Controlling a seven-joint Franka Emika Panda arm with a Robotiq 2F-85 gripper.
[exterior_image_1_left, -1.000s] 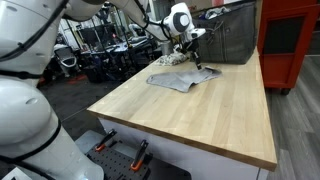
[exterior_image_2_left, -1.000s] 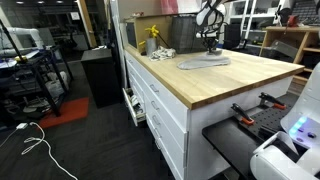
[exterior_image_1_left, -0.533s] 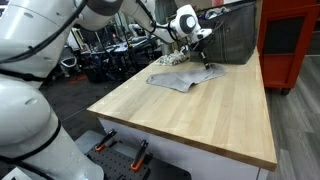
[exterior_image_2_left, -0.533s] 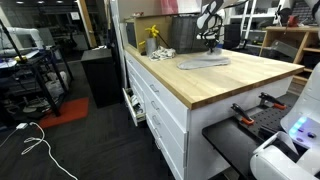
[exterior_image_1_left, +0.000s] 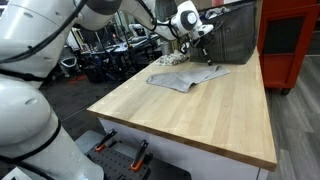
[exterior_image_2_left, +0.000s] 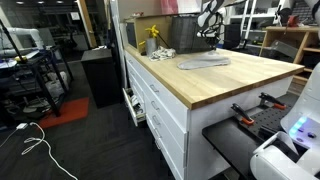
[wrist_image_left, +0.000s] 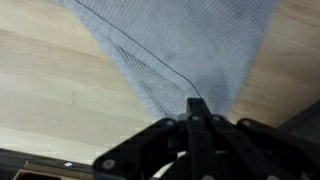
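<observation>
Here, the broad light wooden table (exterior_image_1_left: 200, 120) carries the flat grey knitted cloth (exterior_image_1_left: 183, 79) near its far end. My tool (wrist_image_left: 195, 103) is clenched at the cloth's corner; whether it pinches fabric, I cannot tell. A shallow pinch could let that corner slip.

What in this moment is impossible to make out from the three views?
Grip: in the wrist view the gripper is shut at the corner of the cloth; the gripper itself hides whether fabric is pinched.
Contact: in both exterior views the gripper and cloth are too small to judge.
Cloth outline: cut off by the wrist view's top edge.
</observation>
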